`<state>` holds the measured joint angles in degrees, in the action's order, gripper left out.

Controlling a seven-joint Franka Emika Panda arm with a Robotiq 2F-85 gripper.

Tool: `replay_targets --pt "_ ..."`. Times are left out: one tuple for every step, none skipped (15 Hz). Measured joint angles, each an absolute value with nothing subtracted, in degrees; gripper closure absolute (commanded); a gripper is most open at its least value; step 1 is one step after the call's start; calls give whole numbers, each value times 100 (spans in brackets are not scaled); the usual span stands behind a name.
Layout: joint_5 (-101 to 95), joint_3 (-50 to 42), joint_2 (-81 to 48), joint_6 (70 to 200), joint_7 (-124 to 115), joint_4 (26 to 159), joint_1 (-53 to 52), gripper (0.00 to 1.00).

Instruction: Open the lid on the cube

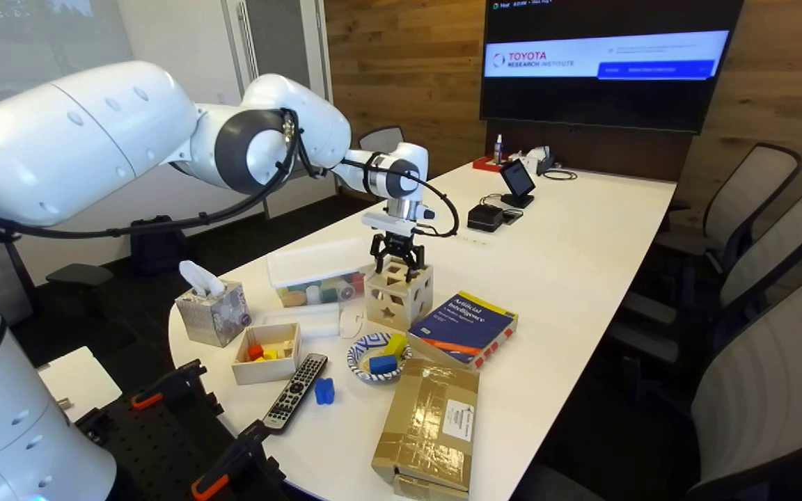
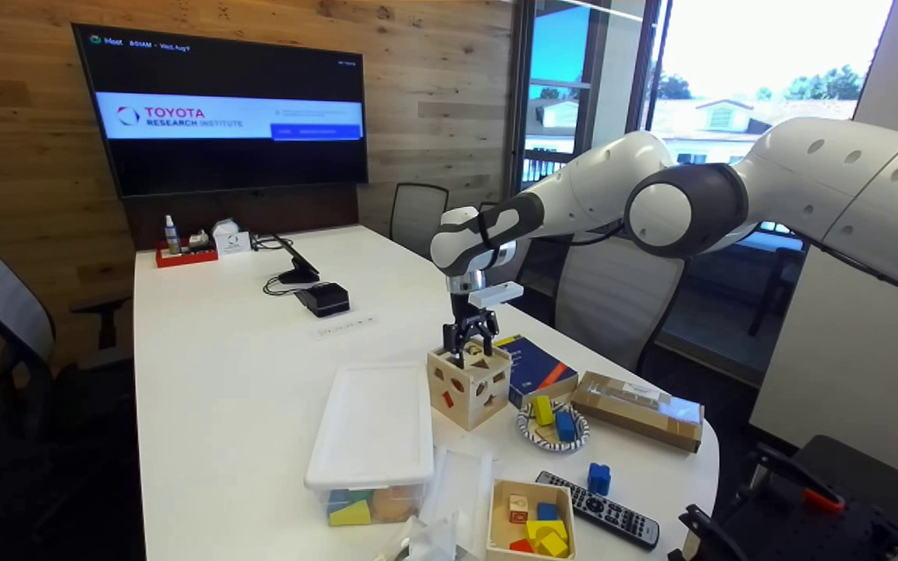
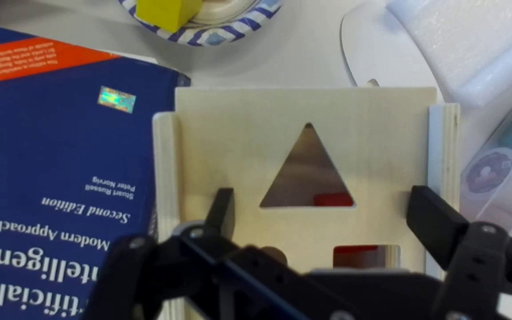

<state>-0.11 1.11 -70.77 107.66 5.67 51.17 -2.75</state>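
The gripper (image 3: 320, 200) stood spread over the lid (image 3: 305, 226) of the cube (image 2: 468, 405); book (image 1: 462, 327), patterned bowl (image 1: 366, 342) and plastic bin (image 2: 371, 425) crowded close.

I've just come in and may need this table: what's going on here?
A robot arm is at work on a small wooden shape-sorter cube, apparently to open its lid. The end effector is spread open over the lid, holding nothing; whether it touches the lid is hard to tell. The lid lies on top of the cube, not yet off.
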Motion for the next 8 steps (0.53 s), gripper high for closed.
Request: replay_targets --pt "-11 109 -7077 10615 567 5101 -276 0" --pt "-11 107 -7077 10469 567 5089 -276 0" --pt "-11 103 -7077 10327 567 5083 -275 0" --pt "-11 101 -7077 10186 567 5077 -274 0" --pt "-11 98 -7078 10049 567 5073 -274 0" --pt "-11 97 -7078 9915 561 5069 -274 0" --pt "-11 96 -7078 9791 560 5069 -274 0" --pt "-11 97 -7082 9698 549 5069 -275 0"
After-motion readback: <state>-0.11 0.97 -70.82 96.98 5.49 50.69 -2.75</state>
